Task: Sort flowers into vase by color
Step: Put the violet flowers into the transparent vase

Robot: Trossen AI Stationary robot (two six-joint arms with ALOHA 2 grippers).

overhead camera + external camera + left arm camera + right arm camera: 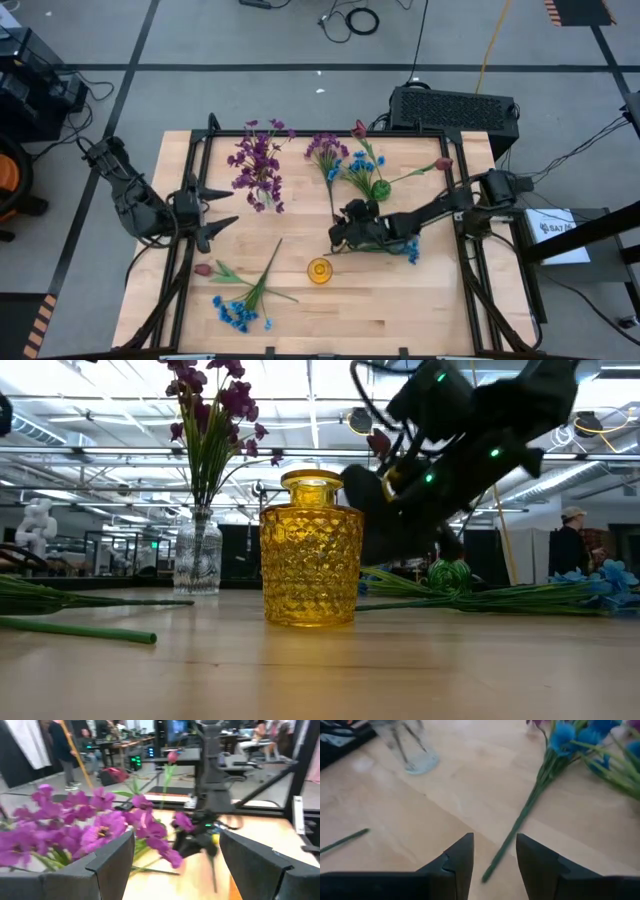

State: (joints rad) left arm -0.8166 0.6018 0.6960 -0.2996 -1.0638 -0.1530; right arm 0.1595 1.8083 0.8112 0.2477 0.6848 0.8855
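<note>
A clear vase (262, 192) (198, 558) holds purple flowers (256, 160). A small yellow vase (319, 270) (311, 550) stands empty near the table's middle. A green vase (380, 188) holds red tulips and blue sprigs. A loose sprig with blue blossoms lies flat, its stem (520, 822) (332, 200) pointing at my right gripper (338, 236) (494, 865). That gripper is open, low over the stem's free end, one finger on each side, without touching it. More loose sprigs (240, 290) lie near the left front. My left gripper (218, 210) (175, 870) is open at the table's left side, facing the purple flowers (95, 825).
A blue sprig (410, 250) lies under my right arm. A single green stem (342, 842) (80, 630) lies on the wood. A black frame runs along the table's edges. A black box (452, 108) stands behind the far edge. Bare wood lies at the near right.
</note>
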